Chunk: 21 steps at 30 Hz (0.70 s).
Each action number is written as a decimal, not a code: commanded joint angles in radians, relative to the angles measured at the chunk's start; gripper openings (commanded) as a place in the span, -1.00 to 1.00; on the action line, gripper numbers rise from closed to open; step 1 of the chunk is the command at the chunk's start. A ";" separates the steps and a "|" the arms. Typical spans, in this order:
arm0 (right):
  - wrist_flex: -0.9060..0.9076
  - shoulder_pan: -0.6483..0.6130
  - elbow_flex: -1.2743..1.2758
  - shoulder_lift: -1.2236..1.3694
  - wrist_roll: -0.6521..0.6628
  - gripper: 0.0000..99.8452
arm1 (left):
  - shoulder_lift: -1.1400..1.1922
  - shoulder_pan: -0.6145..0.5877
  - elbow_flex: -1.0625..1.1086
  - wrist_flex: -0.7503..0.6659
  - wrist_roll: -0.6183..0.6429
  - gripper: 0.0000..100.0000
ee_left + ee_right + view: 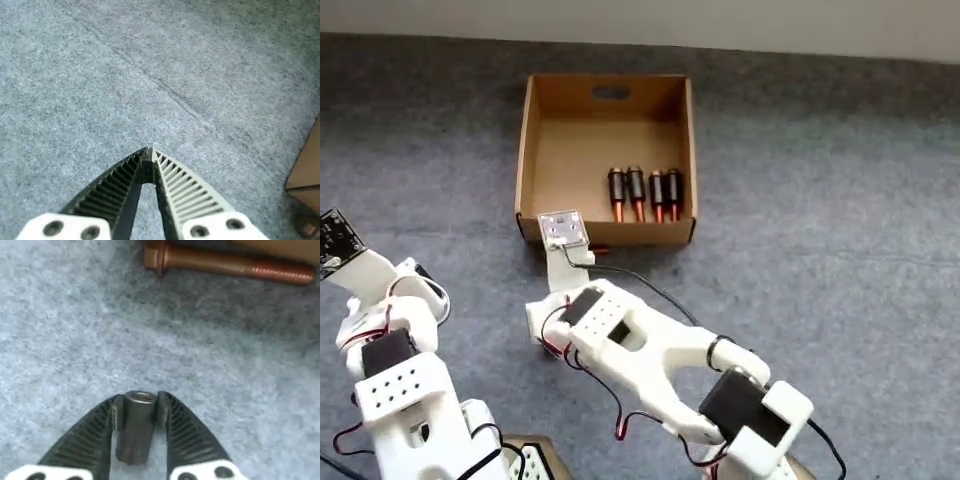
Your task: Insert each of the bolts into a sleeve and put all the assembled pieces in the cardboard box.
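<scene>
A: What is at left?
B: The left tool, tips pressed together and empty, above the grey desk.
A: And right?
B: The right tool clamps a dark sleeve. A copper bolt lies just ahead, beside the cardboard box. Four assembled pieces lie side by side inside.

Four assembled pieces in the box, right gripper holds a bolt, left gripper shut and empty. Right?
No. The right gripper holds a sleeve; the bolt lies loose on the carpet, as the right wrist view shows. The rest stands.
</scene>
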 commanded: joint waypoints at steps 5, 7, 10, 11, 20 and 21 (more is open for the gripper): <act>0.113 0.151 0.022 -0.191 0.259 -0.99 | -0.004 -0.001 -0.044 -0.017 0.006 -0.97; 0.130 0.193 0.068 -0.239 0.396 -0.99 | -0.004 0.001 -0.044 -0.018 0.006 -0.97; 0.131 0.282 0.165 -0.285 0.542 -0.99 | -0.004 0.016 -0.044 -0.018 0.006 -0.97; 0.131 0.317 0.191 -0.289 0.569 -0.99 | -0.004 0.025 -0.042 -0.018 0.006 -0.97; 0.160 0.421 0.297 -0.297 0.710 -0.79 | -0.004 0.074 -0.038 -0.018 0.006 -0.97; 0.162 0.421 0.300 -0.300 0.710 -0.74 | -0.004 0.074 -0.038 -0.017 0.005 -0.97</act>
